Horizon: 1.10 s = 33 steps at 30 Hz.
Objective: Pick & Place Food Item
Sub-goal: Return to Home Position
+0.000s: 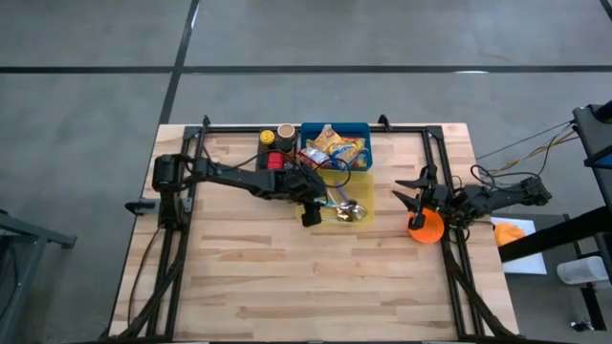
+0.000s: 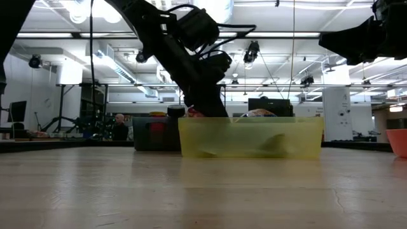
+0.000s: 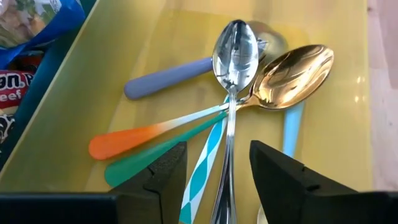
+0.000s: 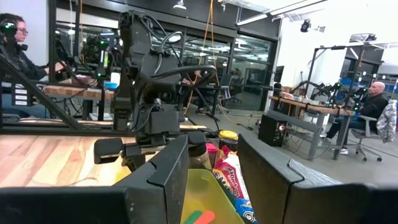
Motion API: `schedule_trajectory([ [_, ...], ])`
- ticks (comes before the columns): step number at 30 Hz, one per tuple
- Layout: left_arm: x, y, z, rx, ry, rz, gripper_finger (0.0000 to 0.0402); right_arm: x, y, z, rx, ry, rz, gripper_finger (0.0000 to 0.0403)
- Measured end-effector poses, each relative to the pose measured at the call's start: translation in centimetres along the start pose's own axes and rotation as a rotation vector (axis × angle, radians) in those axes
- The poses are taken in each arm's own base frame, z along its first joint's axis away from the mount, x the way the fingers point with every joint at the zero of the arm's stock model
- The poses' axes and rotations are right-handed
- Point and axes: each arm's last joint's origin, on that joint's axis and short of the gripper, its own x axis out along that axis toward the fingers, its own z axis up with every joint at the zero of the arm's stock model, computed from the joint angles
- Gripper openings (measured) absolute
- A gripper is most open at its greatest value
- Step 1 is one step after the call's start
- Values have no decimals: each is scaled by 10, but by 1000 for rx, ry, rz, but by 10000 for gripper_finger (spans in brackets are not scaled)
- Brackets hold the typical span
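Note:
A yellow bin (image 1: 330, 225) stands mid-table and holds several spoons. They include a silver spoon (image 3: 235, 53), a gold-bowled one (image 3: 295, 68), and ones with orange, teal, lilac and striped handles. My left gripper (image 3: 217, 165) hangs open, pointing down into the bin (image 2: 254, 137). Its fingers stand on either side of the silver spoon's handle (image 3: 227, 180) without touching it. Food packets (image 1: 337, 148) lie in a blue bin (image 1: 364, 128) just behind. My right gripper (image 1: 413, 192) waits open at the table's right edge.
Two jars (image 1: 278, 136) stand left of the blue bin. An orange bowl (image 1: 426, 226) sits by the right arm's base. The near half of the wooden table (image 1: 316, 287) is bare wood. People sit at desks in the room beyond.

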Motion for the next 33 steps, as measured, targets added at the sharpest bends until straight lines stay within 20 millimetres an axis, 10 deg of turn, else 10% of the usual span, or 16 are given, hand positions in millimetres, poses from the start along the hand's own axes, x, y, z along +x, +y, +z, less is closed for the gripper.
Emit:
schedule_trajectory([
  [16,-48,-9,20,60,-277,-52,179,0,0,0,0,0,0,139],
  [33,-148,-12,-86,120,-701,-79,138,0,0,0,0,1,0,139],
])
